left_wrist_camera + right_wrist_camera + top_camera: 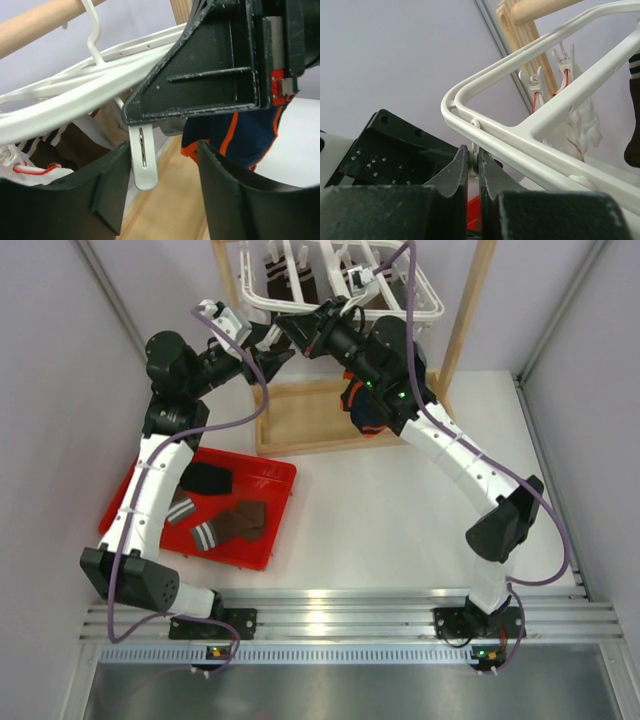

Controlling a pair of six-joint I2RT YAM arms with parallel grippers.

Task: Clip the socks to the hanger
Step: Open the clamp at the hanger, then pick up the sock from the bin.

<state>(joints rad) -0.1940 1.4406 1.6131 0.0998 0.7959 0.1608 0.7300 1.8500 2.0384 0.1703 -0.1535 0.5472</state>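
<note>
Bolted to the aluminium rail [330, 615], the left arm [150, 495] and right arm [455, 455] alternate white shells with black joint housings, and each is laced with a purple cable [262, 390]. Farthest from that rail, the matte black fingers [452, 175] are scuffed pale. A green light, seemingly, glows on the right arm.

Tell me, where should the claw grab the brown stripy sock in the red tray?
Probably take the brown sock by its brown middle, coming straight down from above. It lies flat in the red tray, whose walls block a sideways reach, and its striped cuff sits close to another striped sock.
</note>
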